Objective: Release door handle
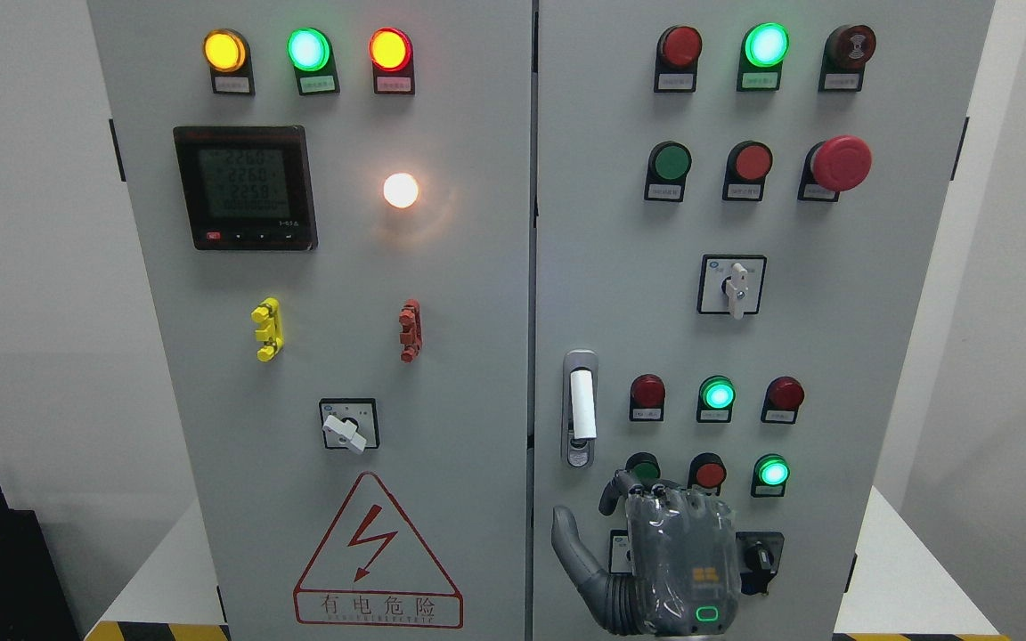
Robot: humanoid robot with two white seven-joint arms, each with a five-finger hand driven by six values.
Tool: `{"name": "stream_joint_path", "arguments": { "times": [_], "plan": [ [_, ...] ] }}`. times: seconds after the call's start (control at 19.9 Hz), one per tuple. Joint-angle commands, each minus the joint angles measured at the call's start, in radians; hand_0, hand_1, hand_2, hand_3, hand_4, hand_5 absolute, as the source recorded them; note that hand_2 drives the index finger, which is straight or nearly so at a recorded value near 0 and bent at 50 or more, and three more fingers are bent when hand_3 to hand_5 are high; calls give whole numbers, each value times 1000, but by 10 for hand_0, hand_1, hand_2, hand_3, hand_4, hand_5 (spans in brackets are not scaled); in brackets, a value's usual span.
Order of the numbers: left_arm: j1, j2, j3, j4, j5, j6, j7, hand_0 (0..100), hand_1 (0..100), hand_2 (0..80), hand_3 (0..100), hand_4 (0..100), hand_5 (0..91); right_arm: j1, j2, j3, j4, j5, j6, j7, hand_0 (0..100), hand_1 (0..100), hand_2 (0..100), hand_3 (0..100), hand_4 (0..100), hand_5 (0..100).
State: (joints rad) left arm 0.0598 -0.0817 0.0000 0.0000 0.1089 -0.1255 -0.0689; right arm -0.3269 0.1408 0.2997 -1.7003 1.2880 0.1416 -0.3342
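The handle (579,408) is mounted upright at the left edge of the right door (745,338), just beside the centre seam, at mid-lower height. Its white grip sits in a grey housing with a lock at the bottom. Nothing touches it.

The right hand (655,552) is below the handle, near but apart from it, back of the hand toward the camera. The arm enters at the bottom edge, right of the middle. The thumb (571,547) is spread out to the left; the fingers (620,490) are loosely bent at the top and hold nothing. The hand covers part of the lower buttons and a black key switch (761,556).

To the right of the handle are rows of red and green buttons, two green ones lit. Higher up are a white selector (734,287) and a red mushroom button (841,163).

The left door (335,356) carries three lit lamps, a meter (246,187), a white lamp (401,190), yellow and red clips, a rotary switch (348,425) and a warning triangle (378,556).
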Motion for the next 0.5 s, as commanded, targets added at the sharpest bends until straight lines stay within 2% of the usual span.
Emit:
{"name": "stream_joint_path", "arguments": {
  "times": [0.0,0.35,0.45],
  "plan": [
    [0,0,-12,-15,0,0,0,120,389,0,0,0,0,-3,0,4,-1,-30,-2,-8,254,375,1000,1000,1000,980],
    [0,0,-12,-15,0,0,0,120,389,0,0,0,0,-72,0,7,13,-27,6,3,273,362,1000,1000,1000,981],
    [0,0,-12,-15,0,0,0,120,389,0,0,0,0,-80,0,7,16,-27,7,23,275,360,1000,1000,1000,981]
  ]
}}
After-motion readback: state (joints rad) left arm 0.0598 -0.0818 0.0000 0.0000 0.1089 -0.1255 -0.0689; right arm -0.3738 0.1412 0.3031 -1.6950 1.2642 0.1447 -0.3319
